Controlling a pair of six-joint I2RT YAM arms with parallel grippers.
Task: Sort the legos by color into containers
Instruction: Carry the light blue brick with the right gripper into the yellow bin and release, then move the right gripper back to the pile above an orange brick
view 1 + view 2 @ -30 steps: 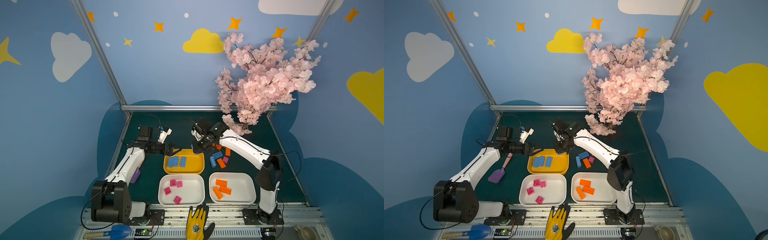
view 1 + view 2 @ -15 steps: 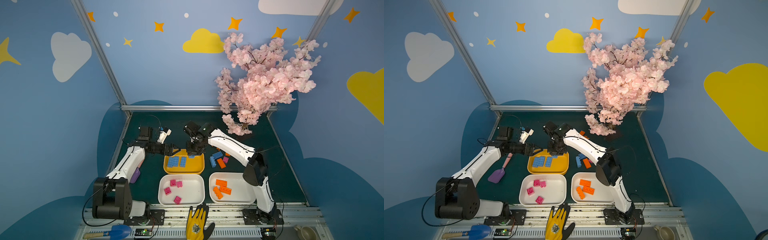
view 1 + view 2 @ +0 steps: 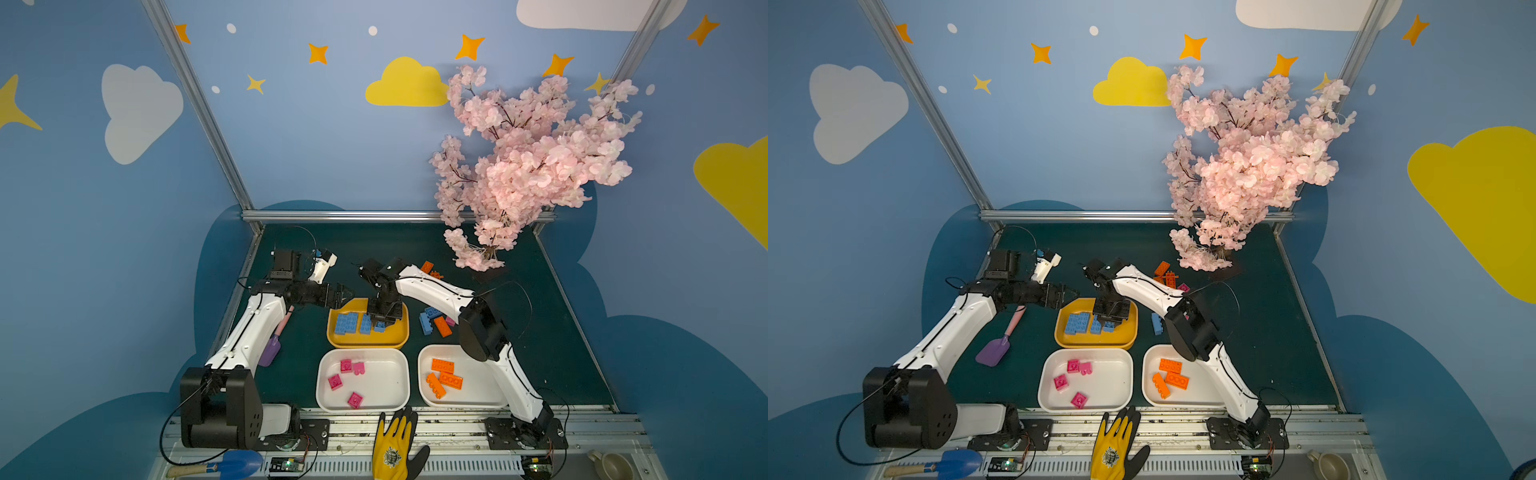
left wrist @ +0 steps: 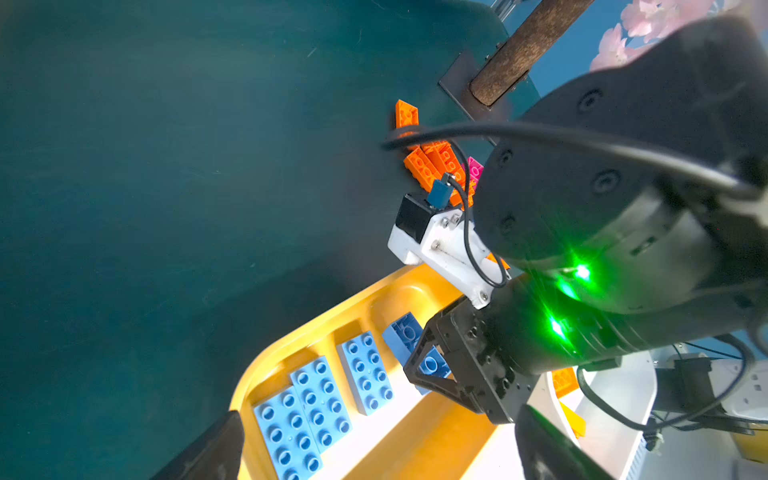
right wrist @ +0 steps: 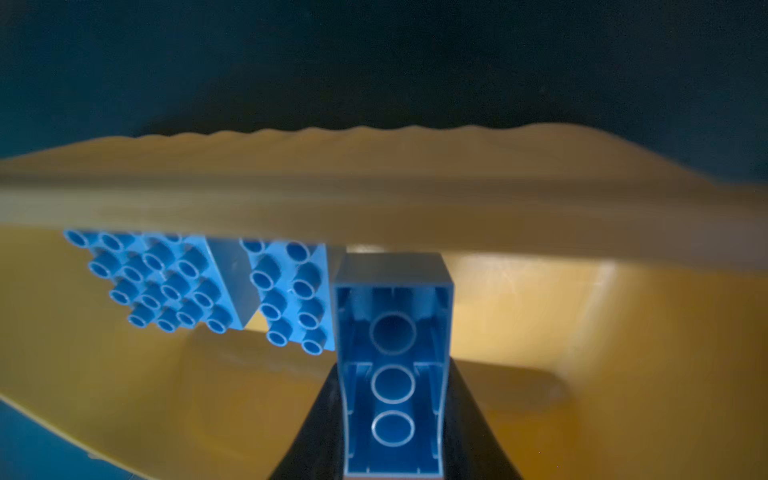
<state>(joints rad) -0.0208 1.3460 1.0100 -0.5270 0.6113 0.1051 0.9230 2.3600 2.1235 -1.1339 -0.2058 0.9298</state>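
We see the right arm arched down over the yellow tray (image 3: 365, 343), right gripper (image 3: 380, 322) fingers clamped on a light-blue brick (image 5: 392, 365) beside three lying blue bricks (image 4: 320, 401), the left gripper (image 3: 348, 293) level nearby with fingers apart, four pink bricks (image 3: 345, 366) in the left white tray (image 3: 384, 384) and three orange bricks (image 3: 443, 365) in the right white tray (image 3: 476, 395).

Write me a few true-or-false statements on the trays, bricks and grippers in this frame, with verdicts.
1. The right gripper is shut on a light-blue brick over the yellow tray. True.
2. The left gripper holds a pink brick. False: it is open and empty, beside the yellow tray.
3. The left white tray holds four pink bricks. True.
4. The right white tray holds blue bricks. False: it holds three orange bricks.
5. Every brick is in a tray. False: loose bricks lie on the mat right of the yellow tray.
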